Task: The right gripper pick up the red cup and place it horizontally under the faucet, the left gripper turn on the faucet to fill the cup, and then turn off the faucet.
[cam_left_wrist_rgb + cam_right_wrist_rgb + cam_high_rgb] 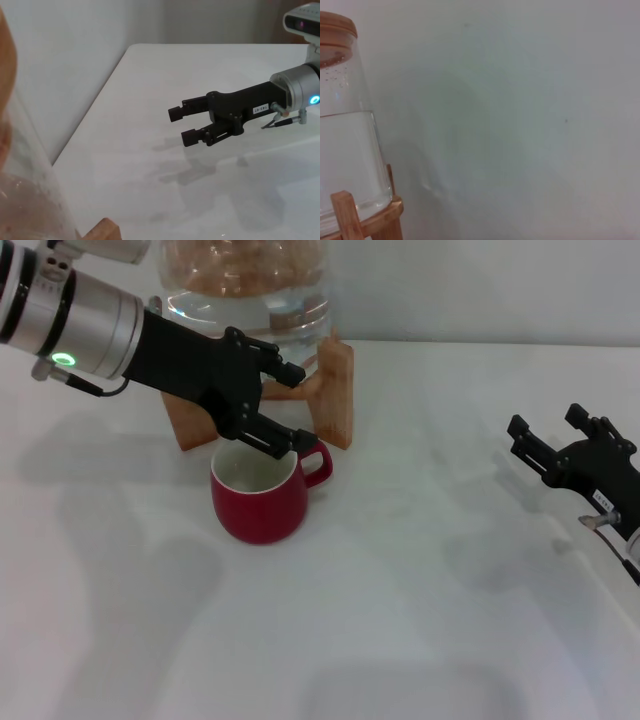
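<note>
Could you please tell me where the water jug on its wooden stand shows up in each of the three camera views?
Head view: the water jug stands at the top, left of centre, behind the red cup, partly hidden by the left gripper.
Left wrist view: a close clear wall of the jug and a piece of its wooden stand fill the lower left corner.
Right wrist view: the jug fills the left edge.
Shared landmark: the wooden stand.

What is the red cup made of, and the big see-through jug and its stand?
The red cup looks like glazed ceramic: shiny red outside, white inside. The jug seems to be clear glass or plastic, since the water shows through. Its stand looks like light, smooth wood.
</note>
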`<action>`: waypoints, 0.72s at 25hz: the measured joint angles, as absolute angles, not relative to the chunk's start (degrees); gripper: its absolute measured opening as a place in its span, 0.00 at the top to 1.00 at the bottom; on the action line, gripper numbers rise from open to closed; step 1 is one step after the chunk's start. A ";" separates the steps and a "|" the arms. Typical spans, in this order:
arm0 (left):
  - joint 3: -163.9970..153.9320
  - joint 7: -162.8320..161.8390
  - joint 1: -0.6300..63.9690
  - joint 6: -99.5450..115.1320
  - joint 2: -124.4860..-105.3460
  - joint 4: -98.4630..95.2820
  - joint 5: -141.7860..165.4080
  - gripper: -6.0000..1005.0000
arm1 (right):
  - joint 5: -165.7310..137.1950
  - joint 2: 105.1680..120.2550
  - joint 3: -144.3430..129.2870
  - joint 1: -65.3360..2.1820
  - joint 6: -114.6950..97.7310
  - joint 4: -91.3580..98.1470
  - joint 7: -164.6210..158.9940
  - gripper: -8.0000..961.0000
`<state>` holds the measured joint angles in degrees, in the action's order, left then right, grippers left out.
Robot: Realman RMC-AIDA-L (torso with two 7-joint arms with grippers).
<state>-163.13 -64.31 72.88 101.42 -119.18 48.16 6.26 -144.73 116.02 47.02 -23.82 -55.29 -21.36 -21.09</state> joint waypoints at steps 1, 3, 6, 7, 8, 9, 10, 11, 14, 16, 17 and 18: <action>-163.12 -64.35 72.92 101.42 -119.18 48.16 6.26 0.12 | -144.76 116.02 47.02 -23.82 -55.29 -21.36 -21.09 0.11; -163.13 -64.40 72.98 101.50 -119.18 48.16 6.25 0.12 | -144.80 116.02 47.02 -23.78 -55.29 -21.36 -21.09 0.11; -163.09 -64.33 73.00 101.88 -119.33 48.12 6.03 0.12 | -144.84 116.02 47.02 -23.73 -55.29 -21.34 -21.09 0.11; -163.07 -64.27 72.95 101.94 -119.39 48.00 5.84 0.12 | -144.85 116.02 47.02 -23.70 -55.29 -21.30 -21.09 0.11; -163.05 -64.18 72.81 102.04 -119.47 47.77 5.61 0.12 | -144.85 116.02 47.02 -23.69 -55.29 -21.26 -21.09 0.11; -163.04 -64.14 72.54 102.30 -119.50 47.53 4.95 0.12 | -144.85 116.02 47.02 -23.69 -55.29 -21.21 -21.09 0.11; -163.03 -64.11 72.26 102.58 -119.50 47.41 4.27 0.12 | -144.85 116.02 47.02 -23.68 -55.29 -21.20 -21.09 0.11; -163.03 -64.10 71.92 102.88 -119.50 47.41 3.38 0.12 | -144.86 116.02 47.02 -23.67 -55.29 -21.18 -21.09 0.11; -163.03 -63.44 69.50 104.10 -119.45 47.80 -2.55 0.12 | -144.71 116.02 47.02 -23.78 -55.28 -21.04 -21.05 0.11; -163.03 -62.91 67.37 104.98 -119.37 47.95 -7.20 0.12 | -144.63 116.01 47.02 -23.90 -55.28 -20.96 -21.02 0.11; -163.03 -62.77 66.10 105.36 -119.30 47.97 -9.71 0.12 | -144.62 116.02 47.02 -23.96 -55.28 -20.91 -21.02 0.11; -163.03 -62.60 64.90 105.62 -119.28 47.98 -12.03 0.12 | -144.61 116.01 47.04 -24.04 -55.28 -20.86 -21.02 0.11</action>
<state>-163.03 -62.60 64.90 105.62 -119.28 47.98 -12.03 -144.61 116.01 47.04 -24.04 -55.28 -20.86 -21.02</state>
